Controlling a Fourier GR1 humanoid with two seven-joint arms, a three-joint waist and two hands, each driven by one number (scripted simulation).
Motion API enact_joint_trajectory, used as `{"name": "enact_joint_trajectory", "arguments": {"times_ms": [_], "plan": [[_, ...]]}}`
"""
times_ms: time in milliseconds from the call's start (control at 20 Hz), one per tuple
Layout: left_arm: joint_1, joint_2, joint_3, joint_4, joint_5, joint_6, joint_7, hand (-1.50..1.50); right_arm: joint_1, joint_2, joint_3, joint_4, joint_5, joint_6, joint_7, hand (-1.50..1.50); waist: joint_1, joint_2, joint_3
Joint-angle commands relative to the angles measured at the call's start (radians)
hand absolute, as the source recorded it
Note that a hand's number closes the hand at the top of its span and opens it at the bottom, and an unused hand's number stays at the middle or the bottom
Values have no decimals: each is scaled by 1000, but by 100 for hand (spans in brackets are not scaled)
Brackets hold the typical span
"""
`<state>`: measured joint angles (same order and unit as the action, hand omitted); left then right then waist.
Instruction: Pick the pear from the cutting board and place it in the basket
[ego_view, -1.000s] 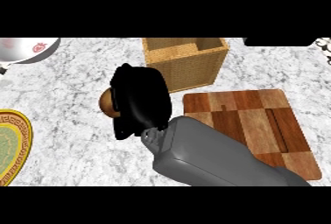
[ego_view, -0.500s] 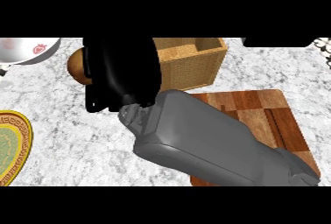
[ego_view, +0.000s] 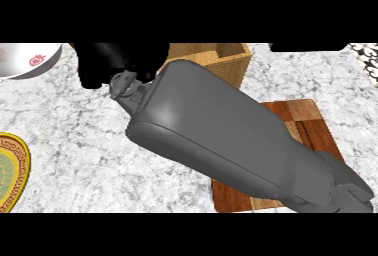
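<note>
single head view, looking steeply down onto the grey-white marbled stone counter (ego_view: 81, 150). close enough that one grey forearm (ego_view: 229, 145) fills the frame's centre, entering from the lower right. woven wicker basket (ego_view: 229, 60) cropped at the top edge; no second view to compare.

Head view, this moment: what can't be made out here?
- Pear: not visible; whether the right hand holds it cannot be told.
- Basket: mostly hidden behind the forearm, its inside only partly seen.
- Cutting board: largely covered by the forearm.
- Left hand: not in view.
- Plate: cut by the left edge.
</note>
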<state>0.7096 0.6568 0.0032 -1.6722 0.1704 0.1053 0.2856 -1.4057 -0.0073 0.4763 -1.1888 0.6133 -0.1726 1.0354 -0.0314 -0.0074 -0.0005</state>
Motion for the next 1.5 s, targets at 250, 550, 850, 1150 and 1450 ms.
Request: {"name": "enact_joint_trajectory", "arguments": {"times_ms": [250, 550, 850, 1150, 1450], "plan": [[-228, -71, 4, -159, 47, 0, -106, 0, -109, -23, -1, 246, 44, 119, 84, 150, -76, 6, -20], [-216, -95, 12, -173, 38, 10, -121, 0, -146, -67, -17, 356, 50, 163, 51, 150, -84, 7, -15], [-227, -102, 23, -185, 39, 1, -111, 0, -157, -61, -34, 406, 30, 165, -18, 150, -93, 16, -10], [-233, -116, 35, -174, 26, 4, -115, 0, -145, -34, -47, 445, 11, 154, -49, 150, -91, 19, -10], [-232, -127, 41, -166, 21, -7, -116, 0, -110, -40, -56, 500, -1, 153, -93, 150, -91, 30, -9]]}}
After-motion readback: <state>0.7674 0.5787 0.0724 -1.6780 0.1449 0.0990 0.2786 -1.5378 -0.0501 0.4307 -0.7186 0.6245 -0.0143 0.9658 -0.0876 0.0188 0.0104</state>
